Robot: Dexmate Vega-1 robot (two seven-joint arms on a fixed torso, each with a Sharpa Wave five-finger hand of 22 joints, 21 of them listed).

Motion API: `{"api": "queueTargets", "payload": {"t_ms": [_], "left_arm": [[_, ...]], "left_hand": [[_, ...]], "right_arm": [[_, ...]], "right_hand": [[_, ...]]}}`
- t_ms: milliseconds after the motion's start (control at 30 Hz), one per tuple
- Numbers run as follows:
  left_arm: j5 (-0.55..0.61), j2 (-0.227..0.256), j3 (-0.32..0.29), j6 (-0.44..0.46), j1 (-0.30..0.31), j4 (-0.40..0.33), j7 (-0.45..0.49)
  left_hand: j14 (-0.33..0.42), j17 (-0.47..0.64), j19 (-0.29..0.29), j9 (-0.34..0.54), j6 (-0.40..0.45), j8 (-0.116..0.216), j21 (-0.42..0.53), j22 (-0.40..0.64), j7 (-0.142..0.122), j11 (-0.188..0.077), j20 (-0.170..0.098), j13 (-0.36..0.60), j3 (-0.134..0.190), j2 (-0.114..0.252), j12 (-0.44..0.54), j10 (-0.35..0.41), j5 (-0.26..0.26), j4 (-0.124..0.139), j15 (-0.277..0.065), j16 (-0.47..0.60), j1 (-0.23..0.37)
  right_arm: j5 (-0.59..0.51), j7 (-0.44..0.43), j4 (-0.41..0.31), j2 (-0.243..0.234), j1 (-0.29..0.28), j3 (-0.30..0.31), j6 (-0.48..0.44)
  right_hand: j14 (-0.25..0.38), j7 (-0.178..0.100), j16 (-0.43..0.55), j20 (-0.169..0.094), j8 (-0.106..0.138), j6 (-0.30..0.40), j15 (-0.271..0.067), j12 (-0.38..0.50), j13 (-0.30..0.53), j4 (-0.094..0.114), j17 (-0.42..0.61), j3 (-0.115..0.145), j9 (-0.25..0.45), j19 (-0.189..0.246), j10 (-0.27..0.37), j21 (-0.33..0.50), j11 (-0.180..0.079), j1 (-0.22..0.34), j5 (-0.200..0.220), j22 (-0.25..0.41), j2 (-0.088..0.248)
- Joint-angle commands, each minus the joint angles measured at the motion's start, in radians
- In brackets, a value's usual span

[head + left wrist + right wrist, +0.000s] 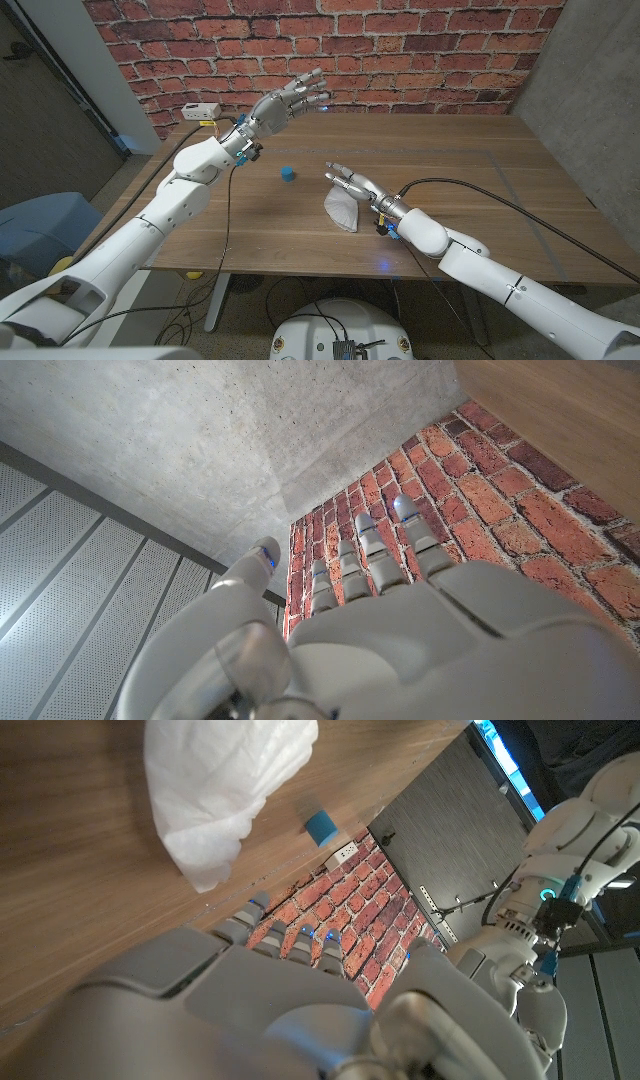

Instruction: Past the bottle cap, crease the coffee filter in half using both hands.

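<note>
The left hand point(288, 104) is raised above the far left part of the wooden surface point(520, 190), its fingers point(362, 555) spread apart and stretched toward the brick wall point(400, 50), holding nothing; the left wrist view shows those fingers against the bricks and a grey concrete wall. A white power strip point(200, 110) sits at the surface's back edge, just beside this arm's wrist. Below and to the right of the left hand, well apart from it, the small blue bottle cap point(287, 174) stands alone on the wood. Further right, the right hand point(352, 186) hovers low with its fingers extended and apart, gripping nothing. The white coffee filter point(342, 211) lies crumpled directly under and just in front of this hand; the fingers do not touch it. In the right wrist view, the filter point(220, 780) lies beyond the fingertips point(258, 902), with the cap point(321, 826) past it.
</note>
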Motion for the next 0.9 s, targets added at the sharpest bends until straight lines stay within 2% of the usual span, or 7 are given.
{"api": "queueTargets", "payload": {"t_ms": [33,100,133,333,467,667,900], "left_arm": [[0.004,-0.005,-0.013,-0.022,0.022,0.023,0.030],[0.008,-0.008,-0.015,-0.028,0.027,0.032,0.039],[0.009,-0.011,-0.017,-0.034,0.029,0.037,0.043],[0.016,-0.023,-0.024,-0.060,0.046,0.061,0.068],[0.021,-0.031,-0.028,-0.077,0.057,0.074,0.082],[0.013,-0.037,-0.033,-0.091,0.070,0.088,0.087],[-0.009,-0.029,-0.040,-0.077,0.089,0.087,0.088]], "left_hand": [[-0.015,0.002,-0.012,0.003,0.027,0.016,-0.006,0.003,-0.009,0.004,0.005,0.002,-0.008,-0.017,0.011,0.000,-0.002,-0.002,0.000,-0.002,-0.010],[-0.018,0.001,-0.016,0.003,0.054,0.024,-0.008,0.003,-0.008,0.006,0.005,0.002,-0.008,-0.017,0.014,0.005,-0.001,-0.004,-0.001,-0.002,-0.014],[-0.021,0.000,-0.017,0.003,0.067,0.027,-0.009,0.003,-0.004,0.007,0.005,0.002,-0.007,-0.017,0.015,0.008,-0.001,-0.005,-0.002,-0.002,-0.015],[-0.024,0.000,-0.019,0.003,0.100,0.034,-0.011,0.003,0.007,0.007,0.005,0.001,-0.005,-0.015,0.023,0.028,-0.001,-0.007,-0.004,-0.002,-0.019],[-0.025,-0.001,-0.018,0.003,0.122,0.037,-0.013,0.002,0.017,0.016,0.002,0.002,-0.007,-0.021,0.031,0.050,-0.001,-0.010,-0.006,-0.001,-0.024],[-0.026,-0.004,-0.022,0.005,0.167,0.043,-0.017,0.002,0.034,0.025,-0.003,0.004,-0.017,-0.042,0.042,0.086,-0.002,-0.026,-0.005,0.000,-0.030],[-0.027,-0.004,-0.023,0.005,0.172,0.041,-0.018,0.002,0.034,0.025,-0.003,0.004,-0.017,-0.043,0.042,0.090,-0.001,-0.030,-0.005,0.000,-0.032]], "right_arm": [[0.141,0.017,0.092,0.063,-0.016,0.074,0.144],[0.169,0.022,0.103,0.070,-0.018,0.087,0.159],[0.181,0.023,0.107,0.074,-0.018,0.093,0.164],[0.238,0.032,0.130,0.092,-0.021,0.119,0.196],[0.258,0.030,0.126,0.095,-0.023,0.135,0.203],[0.272,0.006,0.100,0.094,-0.036,0.164,0.205],[0.276,-0.012,0.071,0.083,-0.043,0.194,0.198]], "right_hand": [[0.056,0.013,0.001,0.011,0.007,0.035,0.012,0.004,0.003,-0.010,0.004,0.011,0.001,0.070,0.047,0.006,0.015,0.018,0.001,0.002,-0.006],[0.094,0.026,0.005,0.018,0.009,0.055,0.023,0.001,0.003,-0.014,0.004,0.015,0.002,0.115,0.065,0.012,0.022,0.024,0.000,0.003,-0.009],[0.121,0.033,0.010,0.024,0.011,0.069,0.033,0.003,0.003,-0.016,0.005,0.016,0.002,0.134,0.086,0.013,0.035,0.026,-0.001,0.003,-0.011],[0.188,0.060,0.015,0.049,0.018,0.123,0.061,0.005,0.005,-0.027,0.006,0.027,0.002,0.184,0.146,0.013,0.069,0.042,-0.004,0.005,-0.010],[0.241,0.072,0.019,0.073,0.022,0.171,0.073,0.012,0.006,-0.040,0.007,0.040,0.003,0.209,0.208,0.009,0.095,0.059,-0.010,0.007,-0.006],[0.305,0.091,0.025,0.088,0.030,0.237,0.081,0.013,0.007,-0.070,0.008,0.070,0.003,0.235,0.265,0.004,0.116,0.100,-0.022,0.009,0.002],[0.342,0.100,0.029,0.093,0.031,0.270,0.078,0.014,0.009,-0.086,0.010,0.087,0.003,0.246,0.297,0.001,0.117,0.121,-0.032,0.010,0.005]]}}
